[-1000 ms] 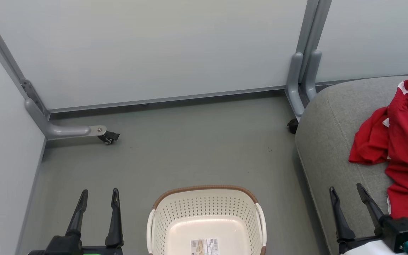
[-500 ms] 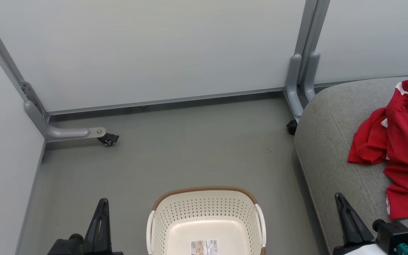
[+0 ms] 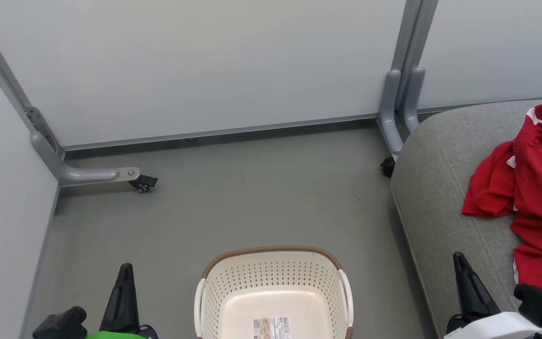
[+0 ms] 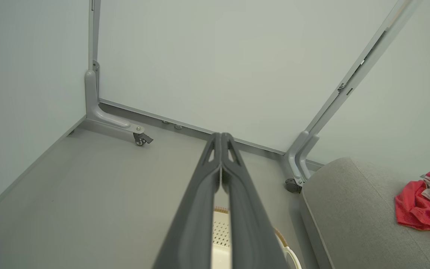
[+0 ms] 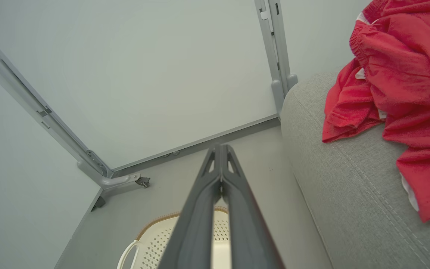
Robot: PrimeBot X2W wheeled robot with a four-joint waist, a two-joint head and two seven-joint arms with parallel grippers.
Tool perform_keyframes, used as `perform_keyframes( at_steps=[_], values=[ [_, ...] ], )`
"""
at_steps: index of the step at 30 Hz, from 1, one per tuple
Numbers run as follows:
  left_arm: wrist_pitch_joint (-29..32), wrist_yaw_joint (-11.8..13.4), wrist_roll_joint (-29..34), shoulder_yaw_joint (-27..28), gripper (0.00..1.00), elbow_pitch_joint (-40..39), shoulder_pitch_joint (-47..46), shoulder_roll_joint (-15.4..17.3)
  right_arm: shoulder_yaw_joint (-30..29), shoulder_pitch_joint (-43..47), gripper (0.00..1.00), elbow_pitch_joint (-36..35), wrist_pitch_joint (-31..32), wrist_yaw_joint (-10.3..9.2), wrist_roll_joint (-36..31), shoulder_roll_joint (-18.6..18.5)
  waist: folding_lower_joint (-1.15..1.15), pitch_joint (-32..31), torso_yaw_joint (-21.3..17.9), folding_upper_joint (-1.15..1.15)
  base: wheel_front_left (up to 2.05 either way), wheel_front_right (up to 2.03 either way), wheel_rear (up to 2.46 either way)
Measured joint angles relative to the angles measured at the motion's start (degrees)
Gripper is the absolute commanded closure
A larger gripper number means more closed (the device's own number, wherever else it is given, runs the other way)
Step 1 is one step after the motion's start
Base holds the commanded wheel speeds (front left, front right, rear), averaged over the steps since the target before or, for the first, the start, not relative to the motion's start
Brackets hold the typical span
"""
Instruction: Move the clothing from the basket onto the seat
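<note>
The red clothing [image 3: 532, 193] lies crumpled on the grey seat [image 3: 440, 188] at the right, also seen as clothing [image 5: 398, 93] on the seat [image 5: 342, 194] and as clothing [image 4: 426, 198] in the left wrist view. The cream basket [image 3: 273, 294] with a brown rim stands on the floor at bottom centre, holding nothing but a barcode sticker. My left gripper [image 3: 125, 270] is shut, empty, left of the basket. My right gripper [image 3: 459, 259] is shut, empty, over the seat's front edge. Both wrist views show the fingers pressed together: left gripper [image 4: 221, 135], right gripper [image 5: 220, 146].
Pale partition panels on grey frames close the back and left. A caster foot [image 3: 141, 182] juts onto the grey floor at the left, another caster [image 3: 387, 167] sits by the seat's corner. Open floor lies between basket and panels.
Both grippers closed from open to shut with nothing between the fingers. They also sank slightly.
</note>
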Motion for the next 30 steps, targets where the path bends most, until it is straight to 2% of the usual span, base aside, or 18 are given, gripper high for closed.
perform_keyframes(
  at_steps=[30],
  values=[
    [5.7,-1.3,-25.6,2.5,1.00,2.7,-4.9,0.7,-0.6,-4.7,1.00,2.9,5.7,-0.01,26.6,-1.0,0.00,0.8,-0.1,0.00,0.00,0.00,0.00]
  ],
)
